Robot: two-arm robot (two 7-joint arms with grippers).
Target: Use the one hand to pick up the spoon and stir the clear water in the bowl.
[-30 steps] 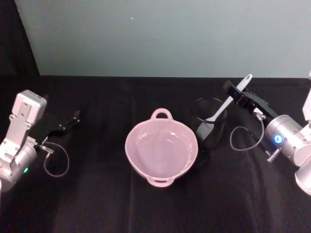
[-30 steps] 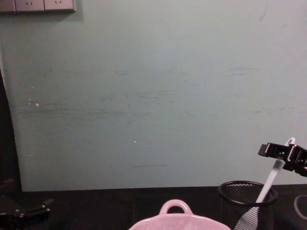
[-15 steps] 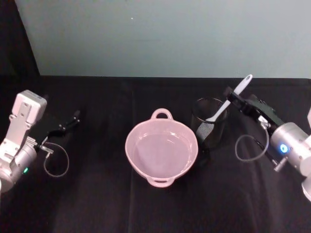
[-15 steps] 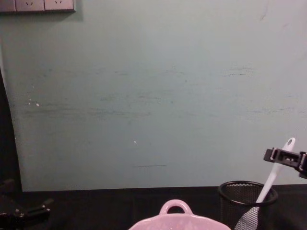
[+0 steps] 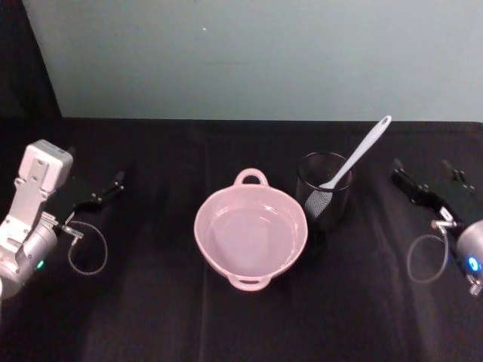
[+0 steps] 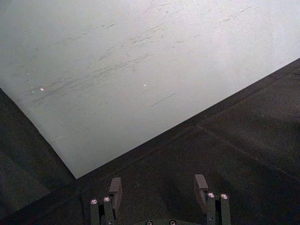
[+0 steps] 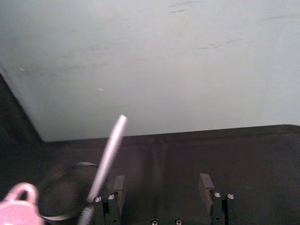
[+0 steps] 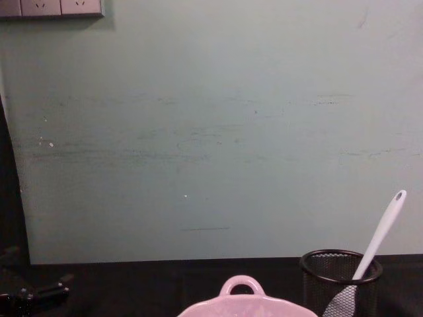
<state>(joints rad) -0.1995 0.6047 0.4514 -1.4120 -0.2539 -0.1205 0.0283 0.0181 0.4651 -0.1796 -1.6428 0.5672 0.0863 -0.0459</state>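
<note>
Right now the slim white plastic spoon (image 5: 357, 154) stands untouched in the black wire-mesh cup (image 5: 324, 189), its paddle head down inside and its long handle leaning up and away from the pale pink glossy ceramic bowl (image 5: 250, 230), which sits just beside the cup on the robot's left of it, with clear water in it. The black right gripper (image 5: 425, 185) is drawing away on the far side of the cup from the bowl, clear of the spoon, its fingers spread apart with nothing between them; its wrist camera sees the handle off to one side, not between the pads. The left gripper (image 5: 104, 191) sits parked well away on the opposite side of the bowl, its fingers also apart and empty. The risk in any new approach, as I judge it, is in the grip: the handle is thin and tilted, so a closing grip that is slightly off line could nudge it aside, tip the light mesh cup toward the bowl, or pinch only the tip and let the spoon swing.
</note>
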